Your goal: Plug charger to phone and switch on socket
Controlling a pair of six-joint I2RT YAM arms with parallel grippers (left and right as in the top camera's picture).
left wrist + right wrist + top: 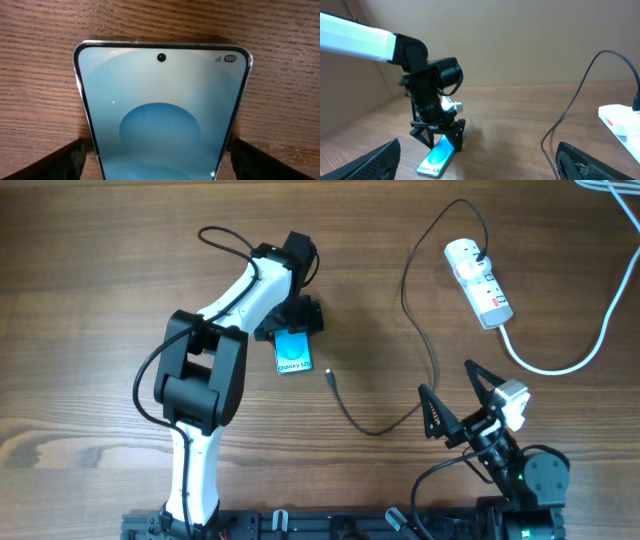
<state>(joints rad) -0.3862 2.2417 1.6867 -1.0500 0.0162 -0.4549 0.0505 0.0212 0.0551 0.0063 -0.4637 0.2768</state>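
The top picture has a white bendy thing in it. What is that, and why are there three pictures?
That white bendy thing is a robot arm. There are two arms, and each ends in a gripper with two fingers. The top picture looks straight down at the table. The other two pictures come from small cameras on the arms' wrists, so the dark shapes in their bottom corners are the gripper's own fingers.

On the table lie a phone with a blue screen, a thin black charger cable whose plug lies loose near the phone, and a white socket strip with a thick white cord.

The left gripper is open, with one finger on each side of the phone. The right gripper is open and empty. Nothing is being held.
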